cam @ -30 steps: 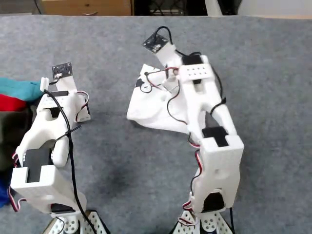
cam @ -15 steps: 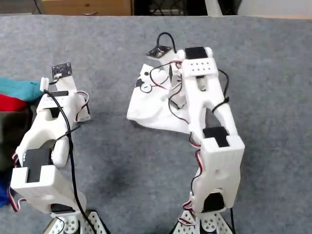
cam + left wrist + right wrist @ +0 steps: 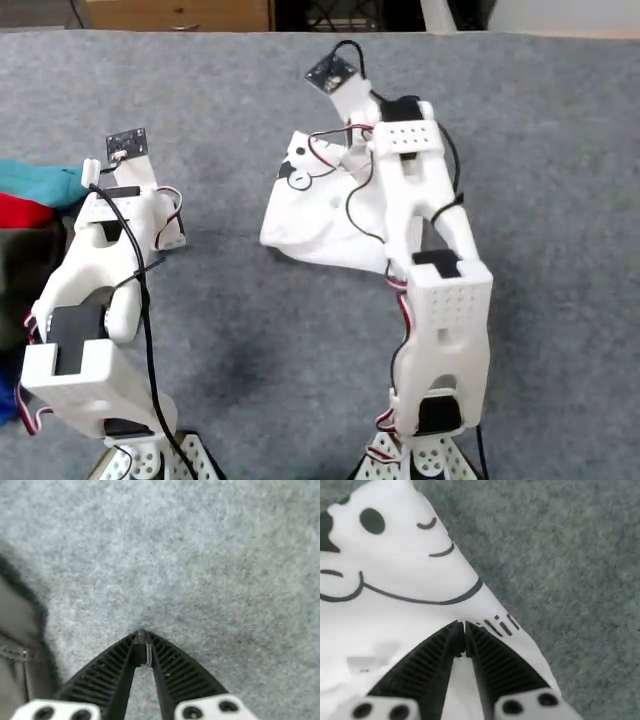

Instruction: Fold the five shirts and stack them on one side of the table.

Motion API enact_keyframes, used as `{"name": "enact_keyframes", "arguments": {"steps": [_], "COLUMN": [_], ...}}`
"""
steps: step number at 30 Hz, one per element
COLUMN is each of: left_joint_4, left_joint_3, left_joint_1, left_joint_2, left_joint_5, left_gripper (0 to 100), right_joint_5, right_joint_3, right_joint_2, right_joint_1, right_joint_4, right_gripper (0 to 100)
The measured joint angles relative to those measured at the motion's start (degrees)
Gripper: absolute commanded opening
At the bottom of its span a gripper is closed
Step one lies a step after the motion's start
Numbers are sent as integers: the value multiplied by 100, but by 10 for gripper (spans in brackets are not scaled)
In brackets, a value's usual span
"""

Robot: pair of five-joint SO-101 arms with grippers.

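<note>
Lying folded on fuzzy grey carpet; white shirt.

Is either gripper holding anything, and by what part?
Nothing held: left gripper shut above grey carpet, right gripper shut above the white printed shirt.

Grey table, wooden drawers behind

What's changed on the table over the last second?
The right arm's wrist dipped toward the white shirt, then lifted and swung a little toward the far edge. The right gripper is shut over the shirt's print. The shirt's outline kept its shape. The left arm, with the left gripper shut over the table, and the pile of shirts stayed put.
</note>
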Motion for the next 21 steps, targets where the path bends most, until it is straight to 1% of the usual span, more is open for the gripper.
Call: {"name": "enact_keyframes", "arguments": {"steps": [10, 15, 18, 21], "left_joint_4": [0, 0, 0, 0], "left_joint_3": [0, 0, 0, 0], "left_joint_1": [0, 0, 0, 0], "left_joint_2": [0, 0, 0, 0], "left_joint_5": [0, 0, 0, 0], "left_gripper": [29, 29, 29, 29], "right_joint_5": [18, 422, 404, 431], "right_joint_3": [-422, -422, -273, 404], "right_joint_2": [0, 0, -18, -185], "right_joint_1": [281, 273, 431, 712], "right_joint_4": [1855, 2963, 3209, 3235], "right_gripper": [15, 15, 15, 15]}}
